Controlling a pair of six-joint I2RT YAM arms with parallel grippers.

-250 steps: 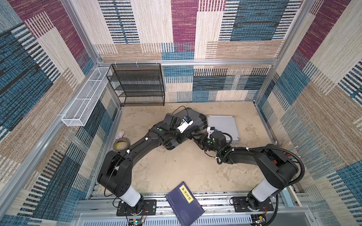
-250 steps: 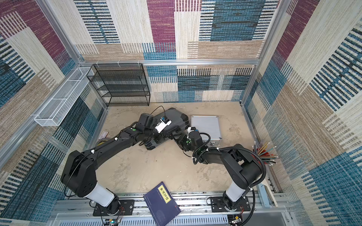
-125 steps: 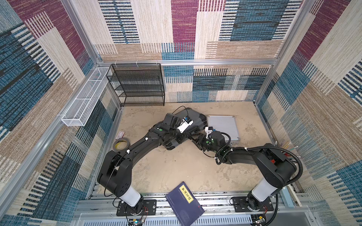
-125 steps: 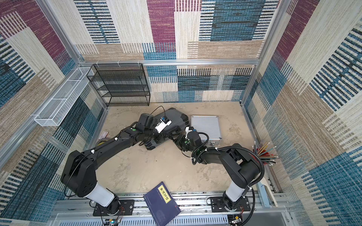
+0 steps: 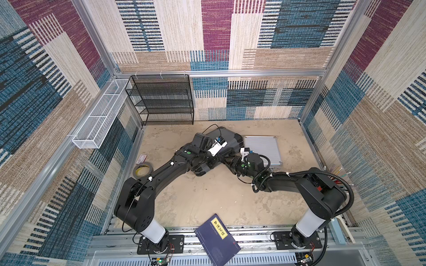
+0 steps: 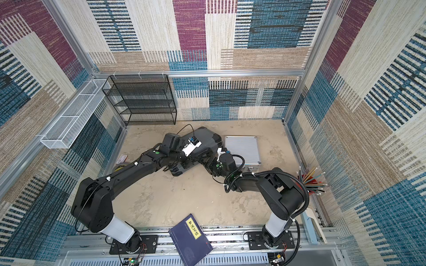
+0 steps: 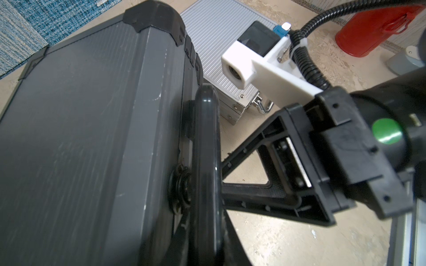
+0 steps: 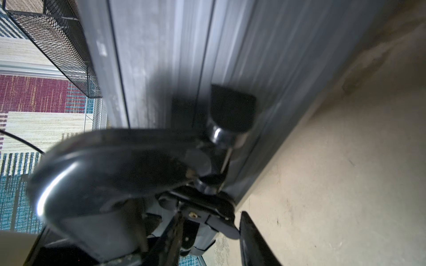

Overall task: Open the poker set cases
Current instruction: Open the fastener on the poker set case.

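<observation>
The larger dark grey poker set case (image 5: 229,140) (image 6: 207,139) lies closed and askew mid-table. The ribbed silver case (image 5: 261,147) (image 6: 242,147) lies closed just to its right. My left gripper (image 5: 211,162) (image 7: 207,249) is shut on the dark case's black handle (image 7: 206,138). My right gripper (image 5: 227,161) (image 8: 212,236) is at that case's front edge, beside the handle (image 8: 110,161). Its fingers (image 7: 244,154) stand apart, with a black latch (image 8: 207,215) between them. The dark lid (image 8: 161,57) looks shut.
A blue book (image 5: 217,239) with a yellow label overhangs the front rail. A black mesh shelf (image 5: 161,99) and a white wire basket (image 5: 99,115) line the back left. A tape roll (image 5: 143,169) lies left, and a red holder (image 7: 368,30) of pencils (image 6: 311,182) stands right.
My right gripper has edged slightly left toward the dark case's front edge. The left arm and both cases have stayed where they were.
</observation>
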